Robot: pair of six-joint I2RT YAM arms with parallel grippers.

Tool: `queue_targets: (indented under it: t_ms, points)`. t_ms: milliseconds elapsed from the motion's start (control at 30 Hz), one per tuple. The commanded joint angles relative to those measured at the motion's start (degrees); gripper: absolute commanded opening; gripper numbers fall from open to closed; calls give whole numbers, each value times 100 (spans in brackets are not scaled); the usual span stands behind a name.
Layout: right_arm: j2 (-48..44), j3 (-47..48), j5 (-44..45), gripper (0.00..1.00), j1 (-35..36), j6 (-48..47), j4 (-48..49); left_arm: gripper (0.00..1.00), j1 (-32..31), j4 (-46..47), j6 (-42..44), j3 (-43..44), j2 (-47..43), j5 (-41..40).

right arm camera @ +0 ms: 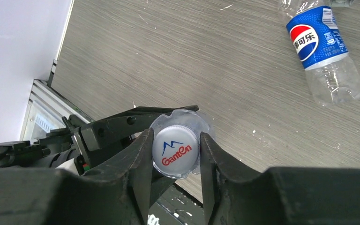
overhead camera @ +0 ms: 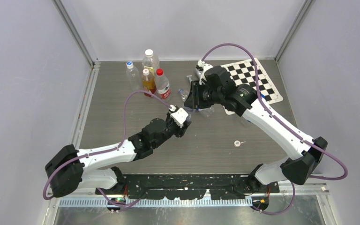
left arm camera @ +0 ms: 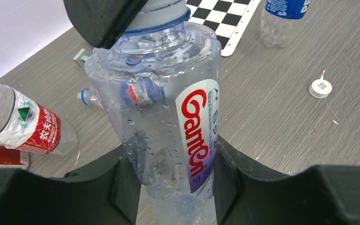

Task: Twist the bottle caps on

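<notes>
While upright between the clamped left fingers [left arm camera: 227, 185], clear bottle [left arm camera: 159, 117], white cap [right arm camera: 176, 151] pinched between right fingers [right arm camera: 143, 164]

Above the left pincer [left arm camera: 176, 187] the way is blocked: the right pincer [right arm camera: 176, 154] straddles the cap [right arm camera: 176, 152] of the bottle [left arm camera: 159, 93] gripped below. Left of the left pincer, a red-labelled bottle [left arm camera: 33, 131] crowds close. To its right the bench [left arm camera: 272, 131] lies open save a loose white disc [left arm camera: 320, 87]. Beyond that is a blue-labelled bottle [left arm camera: 281, 14], standing or lying I cannot tell.
</notes>
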Motion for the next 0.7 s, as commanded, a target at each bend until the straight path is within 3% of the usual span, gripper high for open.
queue_targets:
  t_ms: [0,133,300,667]
  points:
    - [-116,315,537,1,41,-238,-320,49,24,147,-8,231,-201,-205]
    - [-268,393,1241,1,-67,-419,-742,73,125,-65,56,142,-414,-89]
    - [-599,188,1812,1,-478,-554,-1080,92,257,-368,114,-45,-780,-65]
    - [-1523,-1162,2823,1,-1293,-752,-451,100,1332,-1948,115,-371,-2156,-244]
